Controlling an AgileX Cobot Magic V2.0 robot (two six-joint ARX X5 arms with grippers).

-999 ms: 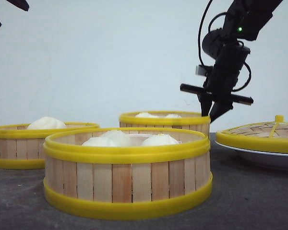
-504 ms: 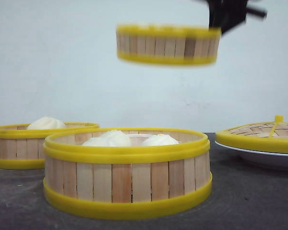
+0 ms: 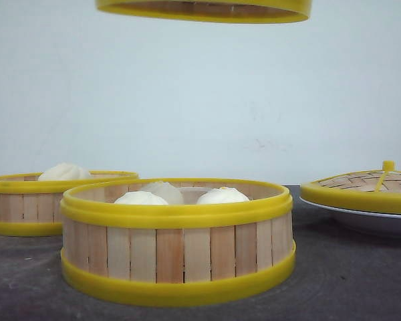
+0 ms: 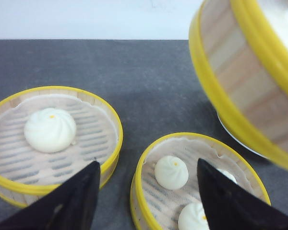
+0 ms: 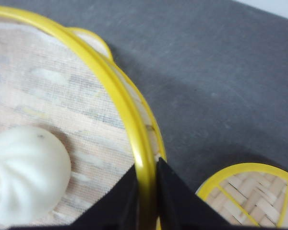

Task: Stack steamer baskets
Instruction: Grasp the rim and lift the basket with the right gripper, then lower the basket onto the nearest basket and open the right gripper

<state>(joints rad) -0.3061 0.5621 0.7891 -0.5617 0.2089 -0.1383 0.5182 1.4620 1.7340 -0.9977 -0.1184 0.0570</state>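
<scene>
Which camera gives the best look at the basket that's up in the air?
The left wrist view: the lifted basket shows its slatted wall and yellow rims, tilted above the table. The right wrist view shows only its inside, a bun and the rim pinched by the right gripper. The front view catches just its bottom edge.
</scene>
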